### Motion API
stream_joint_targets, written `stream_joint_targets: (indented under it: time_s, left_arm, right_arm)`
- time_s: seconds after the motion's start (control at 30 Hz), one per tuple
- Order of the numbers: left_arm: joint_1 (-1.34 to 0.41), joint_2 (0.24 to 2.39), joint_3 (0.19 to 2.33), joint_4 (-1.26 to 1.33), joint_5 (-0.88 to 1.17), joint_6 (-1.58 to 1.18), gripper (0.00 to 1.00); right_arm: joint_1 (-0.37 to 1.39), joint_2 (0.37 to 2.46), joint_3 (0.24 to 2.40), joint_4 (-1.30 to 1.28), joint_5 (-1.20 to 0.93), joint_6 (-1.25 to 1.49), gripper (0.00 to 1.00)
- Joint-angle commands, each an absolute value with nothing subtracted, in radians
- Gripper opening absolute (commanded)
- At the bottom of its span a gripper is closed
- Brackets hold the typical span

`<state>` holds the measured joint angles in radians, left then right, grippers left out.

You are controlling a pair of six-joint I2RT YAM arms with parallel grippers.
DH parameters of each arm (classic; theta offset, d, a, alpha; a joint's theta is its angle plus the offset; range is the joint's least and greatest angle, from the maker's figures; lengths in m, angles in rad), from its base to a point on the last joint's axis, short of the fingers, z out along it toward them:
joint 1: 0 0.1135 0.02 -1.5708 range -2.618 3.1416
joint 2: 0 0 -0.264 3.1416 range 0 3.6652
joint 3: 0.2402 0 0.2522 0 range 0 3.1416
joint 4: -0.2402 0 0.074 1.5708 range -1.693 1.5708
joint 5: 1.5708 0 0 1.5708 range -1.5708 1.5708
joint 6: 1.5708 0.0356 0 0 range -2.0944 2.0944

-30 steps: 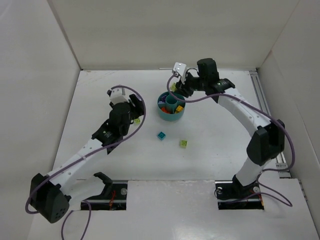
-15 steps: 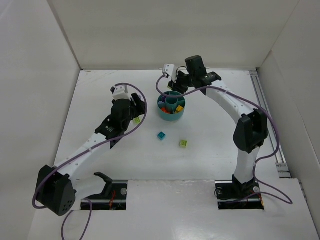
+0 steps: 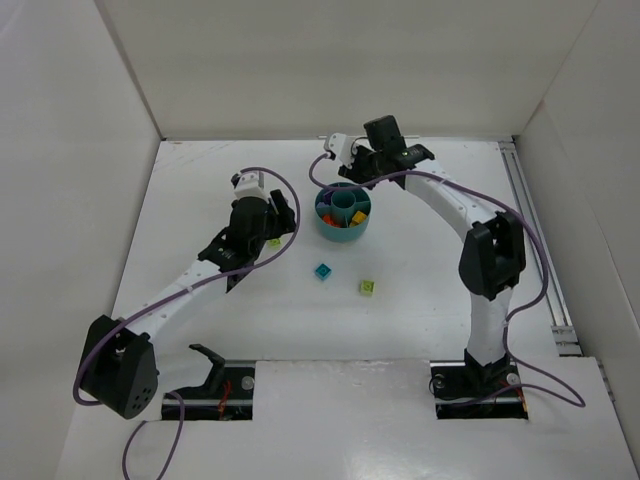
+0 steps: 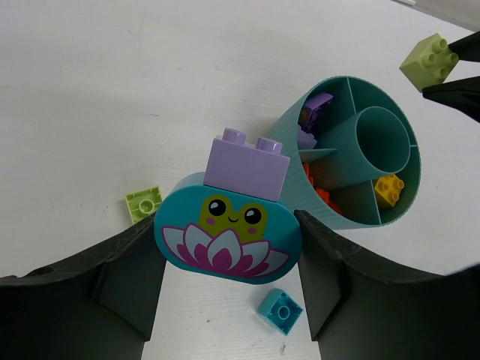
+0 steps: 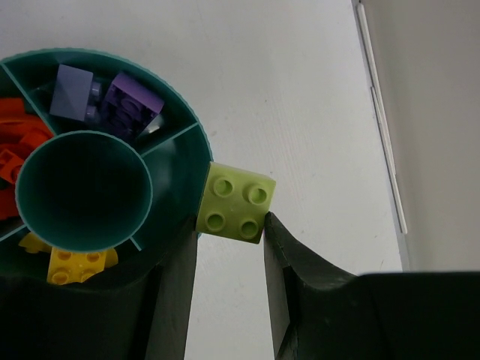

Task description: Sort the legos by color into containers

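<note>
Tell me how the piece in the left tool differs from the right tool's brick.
Stack: the teal piece in the left tool carries a lilac brick; the lime brick in the right tool is alone. Print: the teal piece shows a frog on a lotus; the lime brick is plain. Shape: the teal piece is rounded, the lime brick square with four studs. Both are gripped by a tool.

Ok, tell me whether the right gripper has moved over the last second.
Yes. In the top view the right gripper, shut on a lime green brick, has moved lower and turned at the far rim of the dish, which stayed put.
</note>
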<state>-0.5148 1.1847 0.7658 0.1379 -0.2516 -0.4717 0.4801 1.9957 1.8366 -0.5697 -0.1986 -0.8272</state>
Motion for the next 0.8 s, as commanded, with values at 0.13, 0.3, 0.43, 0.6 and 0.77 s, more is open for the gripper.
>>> stream_joint_targets:
  time_s: [0.13,0.3,0.43,0.6,0.77]
  left_arm:
    - [-0.509,1.178,0.827,0.135,-0.242,-0.468,0.2]
    - [-0.509,1.178,0.828,0.135,-0.242,-0.489,0.2]
    - [-0.509,1.167,0.819,0.135,-0.242,-0.489,0.2]
    - [-0.509,1.167,0.828,0.126,-0.242,-0.489,0.2]
    - [-0.509,1.178,0.838,0.126,-0.242,-0.468,0.2]
  right_arm:
    - [0.483,2.035,1.882,-0.598,-0.16,-0.847,0.15]
    - [0.483,2.056,1.891,-0.617,-0.14,-0.847,0.16]
    - [0.483,2.056,1.891,-0.626,-0.14,-0.838,0.19]
    - [0.483,2.046,1.852,-0.626,-0.141,-0.815,0.19]
    - [0.483,2.037,1.841,-0.617,-0.141,-0.805,0.21]
